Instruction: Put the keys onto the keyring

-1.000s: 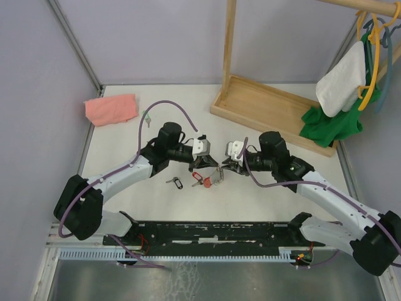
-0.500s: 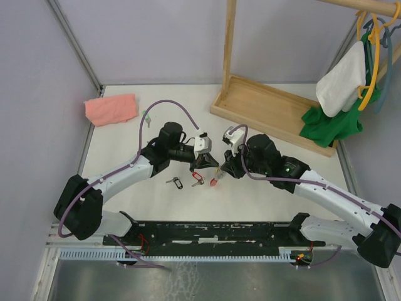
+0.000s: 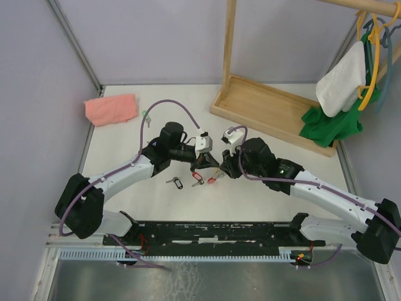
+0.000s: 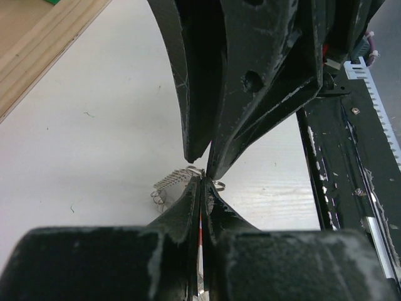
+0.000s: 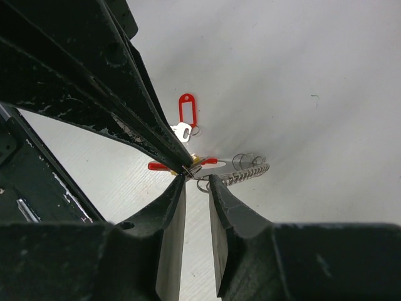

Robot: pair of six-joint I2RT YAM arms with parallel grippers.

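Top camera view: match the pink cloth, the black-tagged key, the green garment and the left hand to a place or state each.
1 pink cloth; 2 black-tagged key; 3 green garment; 4 left hand
A hanging at far right; B shut on the keyring; C far-left corner of the table; D on the table, left of the keyring
Pairs: 1-C, 2-D, 3-A, 4-B
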